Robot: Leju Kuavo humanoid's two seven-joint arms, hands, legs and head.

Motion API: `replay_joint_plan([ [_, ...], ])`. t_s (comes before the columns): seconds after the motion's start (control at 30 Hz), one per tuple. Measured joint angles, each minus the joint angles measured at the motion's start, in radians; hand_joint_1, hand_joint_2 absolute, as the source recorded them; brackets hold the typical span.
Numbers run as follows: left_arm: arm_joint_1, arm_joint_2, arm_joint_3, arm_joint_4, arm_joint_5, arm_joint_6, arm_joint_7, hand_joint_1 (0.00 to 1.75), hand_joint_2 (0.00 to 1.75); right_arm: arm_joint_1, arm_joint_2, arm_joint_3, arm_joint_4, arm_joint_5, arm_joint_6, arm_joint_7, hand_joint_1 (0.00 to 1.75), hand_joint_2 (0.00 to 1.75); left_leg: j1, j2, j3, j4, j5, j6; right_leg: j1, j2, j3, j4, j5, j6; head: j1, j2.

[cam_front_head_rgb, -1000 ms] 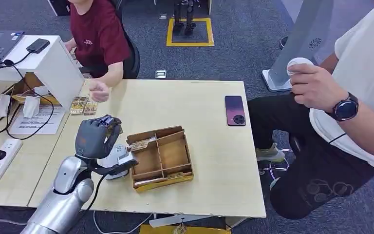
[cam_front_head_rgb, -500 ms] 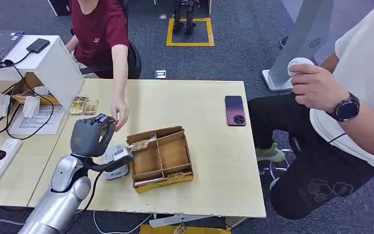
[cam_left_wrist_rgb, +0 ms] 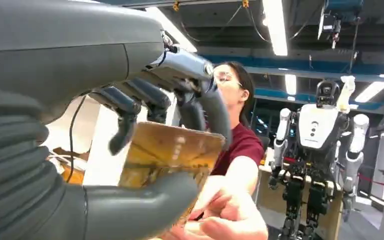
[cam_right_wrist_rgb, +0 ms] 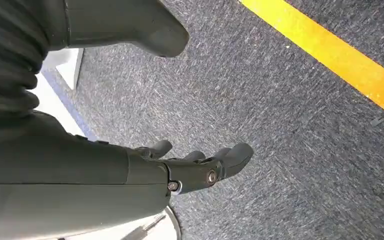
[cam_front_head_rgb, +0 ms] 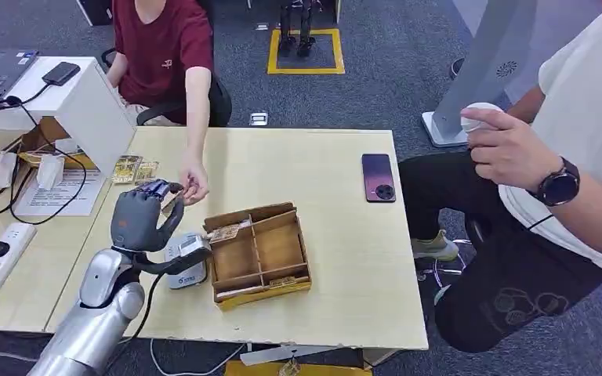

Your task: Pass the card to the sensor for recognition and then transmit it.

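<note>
My left hand [cam_front_head_rgb: 136, 218] is raised over the table's left part, just behind the white sensor [cam_front_head_rgb: 186, 264]. It pinches a golden card [cam_left_wrist_rgb: 172, 159] between thumb and fingers. A person in a dark red shirt [cam_front_head_rgb: 161, 47] reaches across the table, and their hand [cam_front_head_rgb: 193, 186] is at the card's edge; it shows up close [cam_left_wrist_rgb: 227, 215] in the left wrist view. My right hand [cam_right_wrist_rgb: 200, 167] hangs over the grey carpet, fingers apart, holding nothing.
A wooden divided box [cam_front_head_rgb: 259, 252] stands right of the sensor. Two more cards [cam_front_head_rgb: 135, 169] lie near a white stand [cam_front_head_rgb: 98, 110]. A dark phone [cam_front_head_rgb: 378, 177] lies at the table's far right. A second person [cam_front_head_rgb: 549, 164] sits at the right.
The person's arm has stretched out from the table's far left to the card in my left hand. My left hand has drifted slightly left, away from the box.
</note>
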Motion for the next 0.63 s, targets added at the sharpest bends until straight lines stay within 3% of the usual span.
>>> replay_joint_plan([
  [0.47,0.009,0.000,0.028,0.010,0.006,0.025,0.000,0.00,1.75,0.001,0.000,0.000,0.000,-0.001,-0.001,0.000,0.00,1.75,0.000,0.000,0.000,0.000,0.000,0.000,0.000,0.000,0.000,0.000,0.000,0.000,0.000,0.000],
  [0.63,0.026,0.025,0.061,0.009,-0.062,0.072,0.056,0.00,1.75,0.003,0.000,0.000,0.000,-0.005,-0.006,-0.001,0.00,1.75,0.000,0.001,0.000,0.000,0.000,0.000,0.000,0.001,0.000,0.001,0.000,0.000,0.000,0.000],
])
